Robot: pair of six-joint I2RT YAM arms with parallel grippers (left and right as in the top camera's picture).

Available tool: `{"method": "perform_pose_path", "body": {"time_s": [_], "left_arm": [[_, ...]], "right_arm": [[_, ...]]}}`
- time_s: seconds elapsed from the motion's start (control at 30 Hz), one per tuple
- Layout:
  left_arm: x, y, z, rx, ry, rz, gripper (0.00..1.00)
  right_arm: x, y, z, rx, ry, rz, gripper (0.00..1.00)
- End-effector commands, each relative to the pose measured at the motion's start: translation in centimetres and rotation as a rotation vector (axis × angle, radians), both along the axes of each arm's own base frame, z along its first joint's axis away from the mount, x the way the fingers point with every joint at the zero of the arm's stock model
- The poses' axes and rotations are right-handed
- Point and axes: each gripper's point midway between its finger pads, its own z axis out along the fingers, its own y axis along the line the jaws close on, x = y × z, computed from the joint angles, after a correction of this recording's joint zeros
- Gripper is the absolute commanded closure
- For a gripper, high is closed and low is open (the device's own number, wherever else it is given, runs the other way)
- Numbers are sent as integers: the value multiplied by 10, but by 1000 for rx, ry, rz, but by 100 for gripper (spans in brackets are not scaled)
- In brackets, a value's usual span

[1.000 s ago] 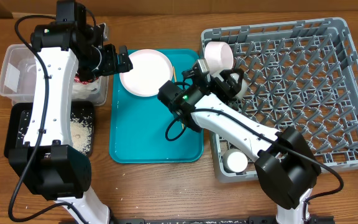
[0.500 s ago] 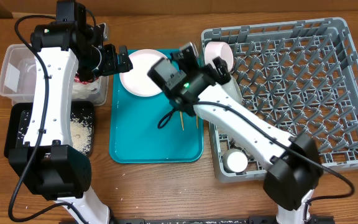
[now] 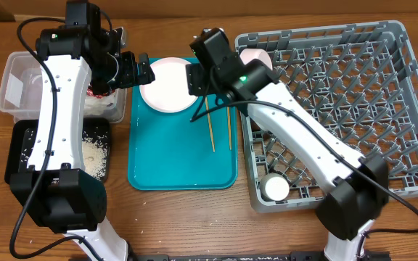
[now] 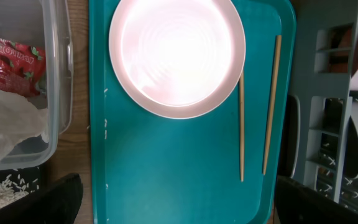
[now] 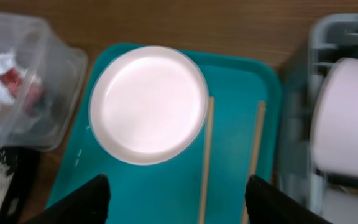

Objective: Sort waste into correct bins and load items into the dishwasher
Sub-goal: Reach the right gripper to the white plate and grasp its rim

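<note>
The pale pink plate (image 3: 167, 85) lies at the far end of the teal tray (image 3: 158, 163). Two wooden chopsticks (image 3: 210, 125) lie side by side to its right. My left gripper (image 3: 133, 70) is open and empty, above the tray's far left edge. My right gripper (image 3: 196, 78) is open and empty, above the plate's right rim. In the left wrist view the plate (image 4: 176, 56) and chopsticks (image 4: 240, 124) lie ahead of the open jaws (image 4: 179, 205). The right wrist view shows the plate (image 5: 148, 102), the chopsticks (image 5: 205, 155) and open jaws (image 5: 179, 205). The small pink dish (image 3: 256, 58) stands in the grey rack (image 3: 354, 109). The bowl is hidden.
The clear tub (image 3: 17, 83) at far left holds the white napkin (image 4: 5, 118) and red wrapper (image 4: 8, 59). The black tray (image 3: 96, 130) in front of it holds rice scraps (image 3: 91, 154). A white cup (image 3: 274, 188) sits in the rack's near left corner.
My right arm has swung left from the rack to above the tray, leaving the pink dish in the rack and uncovering the chopsticks. The left arm has not moved.
</note>
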Motion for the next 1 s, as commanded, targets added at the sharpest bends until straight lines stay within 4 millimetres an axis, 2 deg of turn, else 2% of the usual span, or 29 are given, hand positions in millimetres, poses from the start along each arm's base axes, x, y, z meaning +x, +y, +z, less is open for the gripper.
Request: {"method": "perform_pose_path", "body": {"time_s": [0.0, 0.2, 0.4, 0.53, 0.67, 0.83, 0.97], "left_arm": [[2, -1, 7, -3, -25, -11, 0], [2, -1, 7, -3, -25, -11, 0], [2, -1, 7, -3, -25, -11, 0], [2, -1, 7, -3, -25, -11, 0], [2, -1, 7, -3, -25, -11, 0], [2, -1, 7, -3, -25, -11, 0], [2, -1, 7, -3, -25, -11, 0]], "right_arm": [[-2, 22, -44, 109, 135, -54, 38], [12, 29, -96, 172, 228, -226, 39], [16, 33, -133, 174, 277, -282, 40], [15, 33, -160, 154, 314, -306, 46], [14, 32, -173, 139, 330, -312, 53], [16, 33, -175, 146, 322, -311, 65], [17, 34, -183, 141, 327, -312, 69]]}}
